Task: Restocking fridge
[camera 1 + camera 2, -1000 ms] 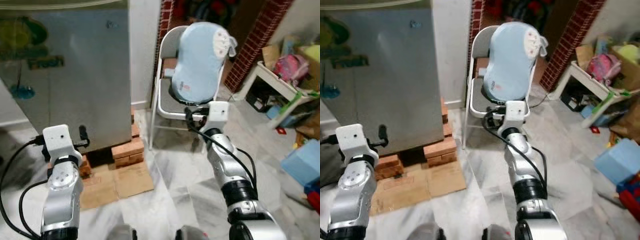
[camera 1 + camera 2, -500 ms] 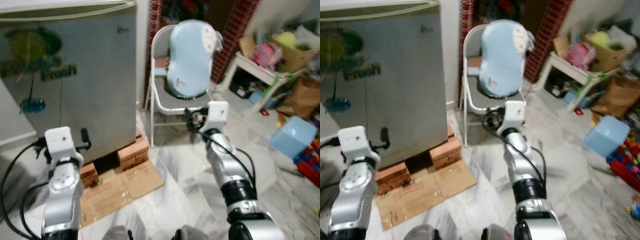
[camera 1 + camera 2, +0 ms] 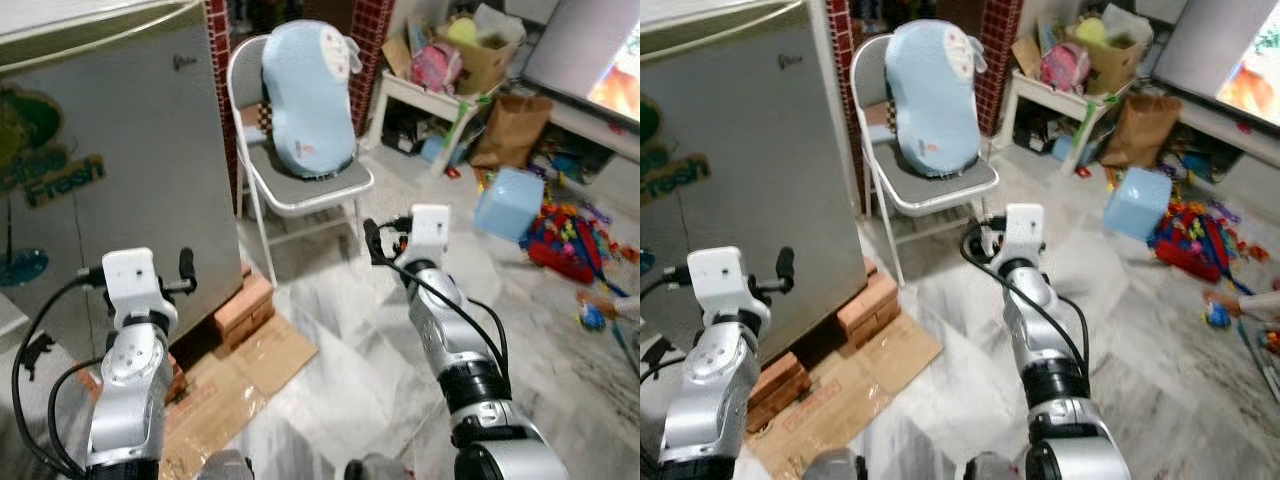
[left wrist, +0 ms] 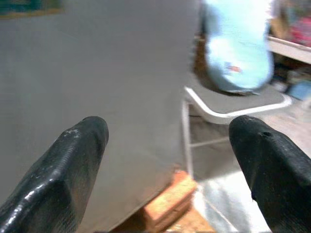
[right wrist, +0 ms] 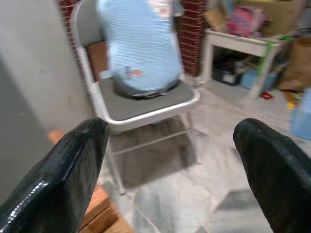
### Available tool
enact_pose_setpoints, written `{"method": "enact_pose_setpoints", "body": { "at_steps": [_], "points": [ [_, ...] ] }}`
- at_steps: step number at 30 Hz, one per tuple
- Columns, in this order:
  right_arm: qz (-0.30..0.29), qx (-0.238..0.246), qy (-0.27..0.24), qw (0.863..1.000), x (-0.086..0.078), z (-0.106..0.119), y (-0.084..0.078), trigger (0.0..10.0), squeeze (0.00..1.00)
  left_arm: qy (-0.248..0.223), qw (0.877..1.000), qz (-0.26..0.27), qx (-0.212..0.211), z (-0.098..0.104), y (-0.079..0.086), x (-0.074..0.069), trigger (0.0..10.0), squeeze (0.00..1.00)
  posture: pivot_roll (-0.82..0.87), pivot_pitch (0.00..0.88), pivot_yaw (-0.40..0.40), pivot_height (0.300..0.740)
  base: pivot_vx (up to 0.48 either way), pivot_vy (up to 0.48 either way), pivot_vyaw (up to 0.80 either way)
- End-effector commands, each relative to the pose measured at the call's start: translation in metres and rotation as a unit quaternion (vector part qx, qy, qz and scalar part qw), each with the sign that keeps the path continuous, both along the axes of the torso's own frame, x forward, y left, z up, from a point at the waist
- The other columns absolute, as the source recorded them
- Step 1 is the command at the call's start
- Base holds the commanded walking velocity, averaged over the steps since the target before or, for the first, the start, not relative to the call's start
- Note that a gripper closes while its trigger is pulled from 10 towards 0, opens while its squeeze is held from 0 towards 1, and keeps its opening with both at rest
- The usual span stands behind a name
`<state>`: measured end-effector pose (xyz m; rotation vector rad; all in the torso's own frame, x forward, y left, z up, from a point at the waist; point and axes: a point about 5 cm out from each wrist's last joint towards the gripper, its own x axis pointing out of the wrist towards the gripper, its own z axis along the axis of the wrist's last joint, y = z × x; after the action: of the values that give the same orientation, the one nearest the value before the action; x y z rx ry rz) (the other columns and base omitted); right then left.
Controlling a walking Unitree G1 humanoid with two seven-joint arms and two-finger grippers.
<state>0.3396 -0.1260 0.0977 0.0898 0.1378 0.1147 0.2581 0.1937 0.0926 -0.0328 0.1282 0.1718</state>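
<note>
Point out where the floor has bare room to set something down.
Bare marble floor lies between the folding chair, the flattened cardboard by the fridge and the blue box. Beyond the box, toys crowd the floor.

Fridge (image 3: 100, 180): your head views cut off its top and left side, door lettering only partly readable. Toy pile (image 3: 560, 235) too blurred to identify. Person's hand (image 3: 600, 303) clipped at edge.

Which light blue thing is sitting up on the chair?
The big blue cushion on the grey folding chair. The other, a blue box, sits on the floor among toys.
</note>
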Motion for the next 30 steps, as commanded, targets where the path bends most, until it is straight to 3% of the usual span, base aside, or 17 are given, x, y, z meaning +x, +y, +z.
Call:
{"method": "enact_pose_setpoints", "body": {
  "at_steps": [1, 13, 30],
  "points": [
    [-0.016, -0.007, -0.010, 1.000, 0.0021, 0.0052, -0.0089, 10.0, 0.00, -0.018, 0.999, -0.027, -0.010, 0.0057, -0.0105, 0.0016, 10.0, 0.00, 0.05, 0.039, -0.033, 0.740, 0.330, 0.000, -0.80],
    [-0.017, -0.010, -0.018, 1.000, 0.0034, 0.0076, -0.0088, 10.0, 0.00, -0.021, 0.999, -0.033, -0.016, 0.0061, -0.0116, 0.0010, 10.0, 0.00, 0.05, 0.036, -0.037, 0.740, 0.392, 0.000, -0.80],
    [-0.026, -0.013, -0.042, 0.999, 0.0045, 0.0151, -0.0132, 10.0, 0.00, -0.021, 0.998, -0.051, -0.025, 0.0049, -0.0174, 0.0021, 10.0, 0.00, 0.05, 0.019, -0.045, 0.740, 0.000, 0.000, -0.80]
  ]
}}
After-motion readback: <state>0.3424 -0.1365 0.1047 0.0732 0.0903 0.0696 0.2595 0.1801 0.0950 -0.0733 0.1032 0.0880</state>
